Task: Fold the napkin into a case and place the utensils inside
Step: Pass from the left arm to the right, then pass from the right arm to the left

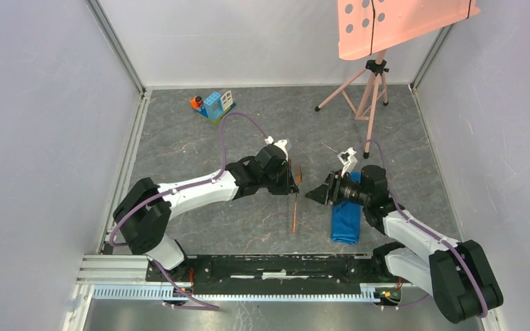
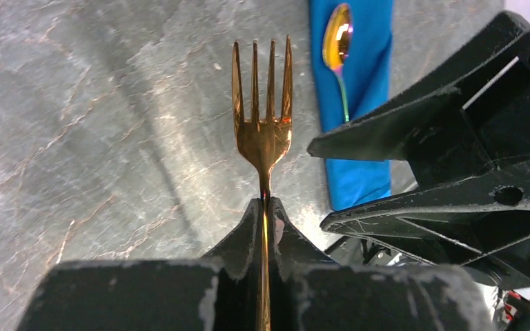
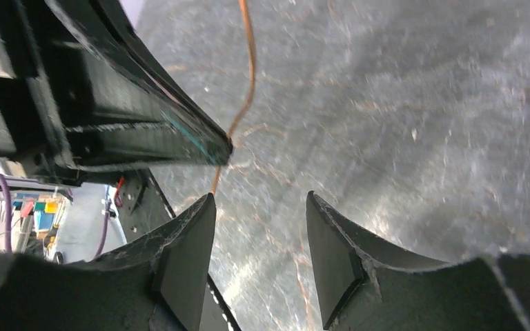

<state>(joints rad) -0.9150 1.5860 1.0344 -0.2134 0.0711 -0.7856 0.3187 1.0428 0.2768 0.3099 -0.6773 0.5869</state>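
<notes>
Grey marbled stone-look counter all round, and both arms meet in the middle of it. The left pincer is clamped tight on the thin handle of a golden-copper metal fork, with the tines poking out past the fingertips and the handle end trailing toward the near edge. Facing it, just beside, is the right pincer, its jaws standing apart with nothing between them. It sits squarely between the fork and the cloth.

That cloth is a bright blue cloth folded into a narrow oblong, lying on the counter under the right arm, which hides part of its middle from above. On it lies a small golden-copper metal spoon, bowl up and showing. Its handle runs behind the right pincer's finger, so I cannot tell whether it is tucked inside a fold.

Well apart, near the back wall, stands a small blue-and-white toy block house. At the far right corner a pink tripod carries a pink perforated panel.
</notes>
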